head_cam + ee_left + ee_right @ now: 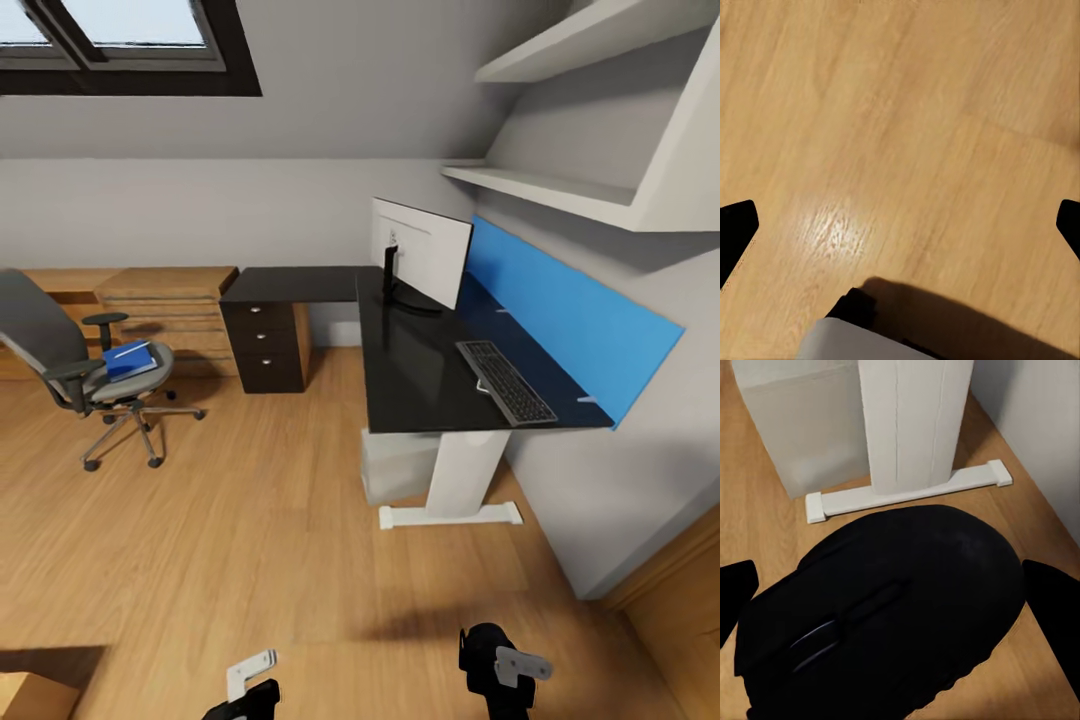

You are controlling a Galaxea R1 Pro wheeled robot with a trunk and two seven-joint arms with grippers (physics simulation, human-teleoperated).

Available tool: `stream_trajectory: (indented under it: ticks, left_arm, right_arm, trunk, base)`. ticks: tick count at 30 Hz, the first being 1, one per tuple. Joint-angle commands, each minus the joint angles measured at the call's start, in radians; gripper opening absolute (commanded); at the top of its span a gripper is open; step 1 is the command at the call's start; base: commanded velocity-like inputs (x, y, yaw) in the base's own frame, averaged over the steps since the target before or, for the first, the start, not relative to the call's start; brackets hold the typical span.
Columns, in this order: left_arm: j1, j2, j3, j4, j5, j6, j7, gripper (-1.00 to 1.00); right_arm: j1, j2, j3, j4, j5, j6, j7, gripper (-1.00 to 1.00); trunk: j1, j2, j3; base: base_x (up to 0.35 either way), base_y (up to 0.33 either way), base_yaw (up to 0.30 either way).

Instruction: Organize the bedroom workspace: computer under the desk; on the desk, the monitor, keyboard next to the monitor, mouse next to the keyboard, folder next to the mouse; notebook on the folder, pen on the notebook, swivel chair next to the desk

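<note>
Black mouse between right gripper fingers

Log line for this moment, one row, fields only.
right gripper: shut on mouse | left gripper: open, over floor | keyboard, monitor: on desk | folder: on chair

I see the desk ahead to my right, against the wall. The monitor stands at its far end, the keyboard lies nearer. The computer sits under the desk, beside its leg. The swivel chair is well apart on the left, with the folder on its seat.
</note>
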Motion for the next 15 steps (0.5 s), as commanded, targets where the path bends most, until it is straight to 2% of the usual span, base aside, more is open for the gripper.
stream_trajectory:
  ticks: [1, 7, 15]
  left_arm:
    - [-0.001, -0.001, -0.008, 0.002, 0.009, -0.004, -0.002, 1.00]
    - [-0.001, 0.001, -0.008, 0.002, 0.009, -0.004, -0.003, 1.00]
    - [-0.001, 0.001, -0.008, 0.003, 0.009, -0.005, -0.003, 1.00]
  right_arm:
    - [0.000, 0.000, 0.010, 0.001, -0.004, -0.003, -0.004, -1.00]
    - [0.000, 0.000, 0.010, 0.001, -0.003, -0.003, -0.004, -1.00]
    - [0.000, 0.000, 0.010, 0.001, -0.002, -0.003, -0.004, -1.00]
  trunk:
    - [0.000, -0.001, 0.001]
    - [0.000, -0.001, 0.010]
    - [0.000, -0.001, 0.023]
  base:
    - [0.000, 0.303, 0.000]
    - [0.051, 0.307, 0.000]
    - [0.176, 0.299, 0.000]
